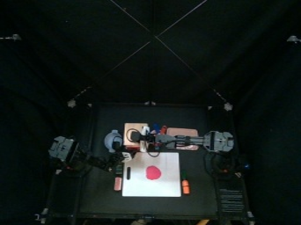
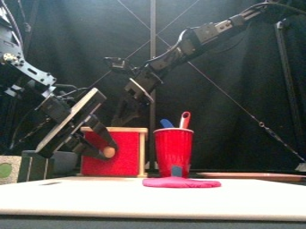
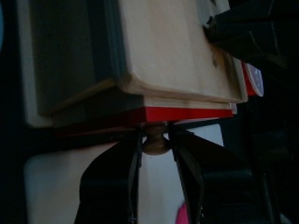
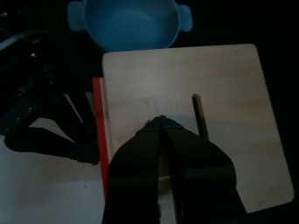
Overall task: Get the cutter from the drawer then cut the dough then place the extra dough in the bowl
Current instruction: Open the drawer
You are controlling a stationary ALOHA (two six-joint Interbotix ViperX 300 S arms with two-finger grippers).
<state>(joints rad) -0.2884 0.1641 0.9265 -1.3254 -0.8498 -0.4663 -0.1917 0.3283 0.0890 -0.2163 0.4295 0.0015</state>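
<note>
We found the left gripper [image 3: 155,138] clenched on the round knob [image 3: 153,145] of the red drawer front [image 3: 140,115]. The left wrist view showed both jaws pressed against the knob. The front view showed the same grip from outside, at the wooden box [image 2: 129,133].

The right gripper [image 4: 165,124] held its 2 jaws closed together, grasping nothing, with the tips over the box top. No view settled whether they touched the wood. The right wrist view showed the blue-grey bowl [image 4: 126,22] plainly, just beside the box.

The dough [image 1: 153,172] lay flat on the white board [image 1: 172,160], in front of the box. The front view showed the red cup [image 2: 174,150] beyond the dough, holding a blue knife [image 2: 166,123] and a red knife [image 2: 184,118]. The right wrist view did not show the cup.
</note>
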